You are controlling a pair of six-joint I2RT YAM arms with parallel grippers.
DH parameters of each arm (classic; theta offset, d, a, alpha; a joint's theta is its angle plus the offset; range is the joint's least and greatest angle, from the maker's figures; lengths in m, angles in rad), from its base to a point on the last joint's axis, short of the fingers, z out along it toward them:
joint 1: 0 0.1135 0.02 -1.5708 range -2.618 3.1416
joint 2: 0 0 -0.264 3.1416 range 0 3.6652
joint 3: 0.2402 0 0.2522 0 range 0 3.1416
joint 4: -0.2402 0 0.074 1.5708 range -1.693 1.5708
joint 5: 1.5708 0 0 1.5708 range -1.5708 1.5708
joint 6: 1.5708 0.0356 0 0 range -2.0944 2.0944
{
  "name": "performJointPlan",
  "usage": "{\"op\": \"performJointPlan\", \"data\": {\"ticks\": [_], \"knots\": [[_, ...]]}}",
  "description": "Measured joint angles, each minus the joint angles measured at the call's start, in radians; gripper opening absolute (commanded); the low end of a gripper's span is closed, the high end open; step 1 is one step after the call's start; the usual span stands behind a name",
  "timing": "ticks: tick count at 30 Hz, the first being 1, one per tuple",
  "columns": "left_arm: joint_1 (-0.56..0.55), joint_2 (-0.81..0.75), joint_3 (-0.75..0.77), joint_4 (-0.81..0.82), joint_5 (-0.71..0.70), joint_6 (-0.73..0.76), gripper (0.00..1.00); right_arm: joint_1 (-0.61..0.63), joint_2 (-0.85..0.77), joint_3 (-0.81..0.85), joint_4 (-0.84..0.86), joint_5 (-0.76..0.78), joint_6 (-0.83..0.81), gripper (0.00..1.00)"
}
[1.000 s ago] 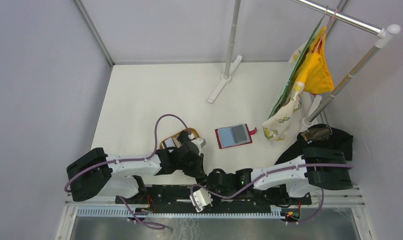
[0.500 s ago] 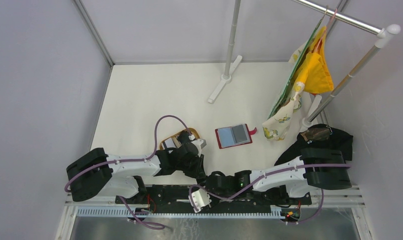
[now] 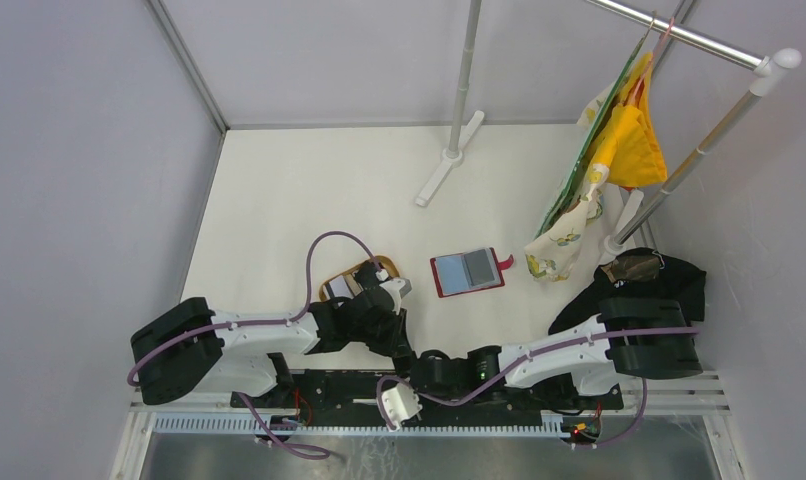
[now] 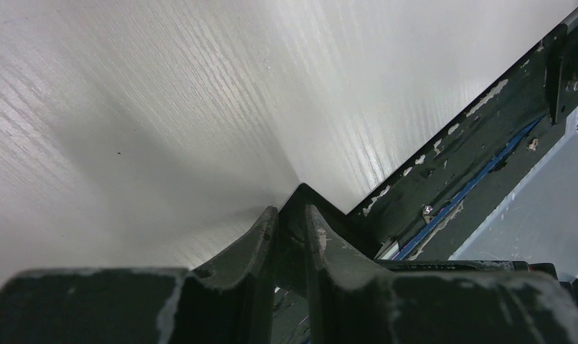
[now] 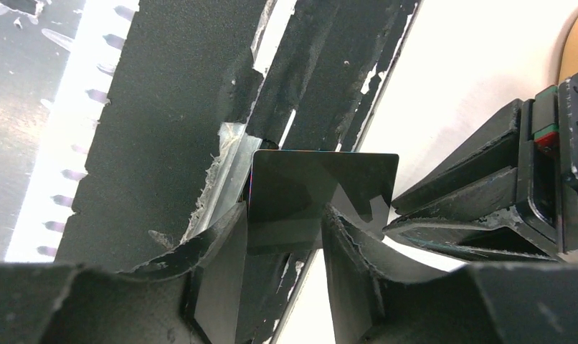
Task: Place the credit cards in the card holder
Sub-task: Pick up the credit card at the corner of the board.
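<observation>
The top view looks down from above and behind the arms (image 3: 259, 335) over the whole table (image 3: 309, 180). Both wrist views sit close at its near edge, sharing one black card (image 5: 322, 186).

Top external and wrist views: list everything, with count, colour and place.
Thin black rectangular credit card: one, black, between both hands.
Small red leather-like card holder: one, red with grey-blue panels, open, mid-table.
Oval tan wooden tray: one, tan, partly under left arm.
Grey metal pole stand: one, grey, far side.
Hanging cloths: several, yellow, green, white, right rail.
Black garment: one, black, right edge.
Left hand: one, black, shut on card.
Right hand: one, black, fingers flanking card.
</observation>
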Motion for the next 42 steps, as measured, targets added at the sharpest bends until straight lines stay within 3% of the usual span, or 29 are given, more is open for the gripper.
{"op": "performJointPlan", "data": {"ticks": [42], "knots": [[0.044,-0.01,0.015,-0.059,-0.016,0.001,0.26,-0.024,-0.119,0.0,-0.007,0.12,-0.066,0.42]]}}
